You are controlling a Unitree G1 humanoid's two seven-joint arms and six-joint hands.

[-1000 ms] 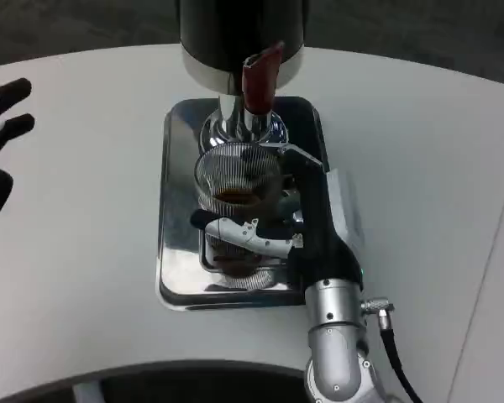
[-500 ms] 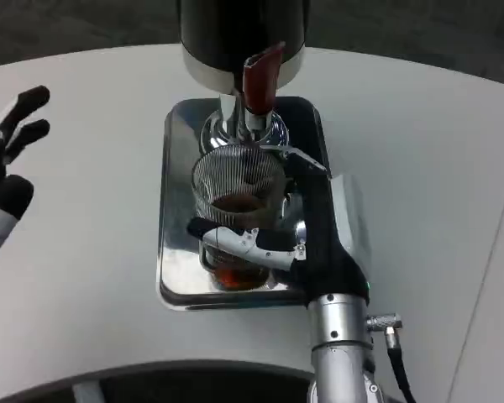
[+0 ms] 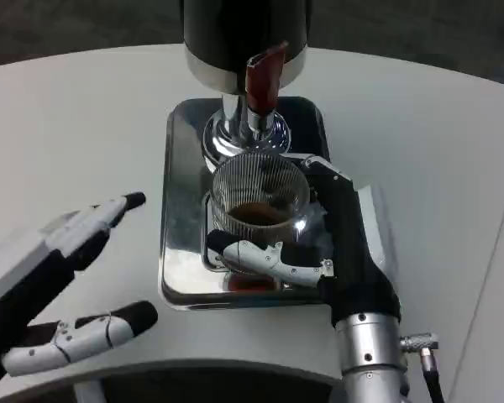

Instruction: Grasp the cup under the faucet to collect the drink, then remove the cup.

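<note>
I see the cup (image 3: 259, 206), a ribbed clear glass with dark drink in its bottom, over the shiny metal tray (image 3: 178, 210), just in front of the faucet (image 3: 260, 80) and its chrome base. My right hand (image 3: 307, 239) grips it, fingers wrapped around the front and far side of the glass. The dark dispenser (image 3: 244, 34) stands at the tray's back edge. My left hand (image 3: 63, 285) hovers over the white surface (image 3: 84, 126) left of the tray, fingers spread apart, holding nothing, apart from the cup.
</note>
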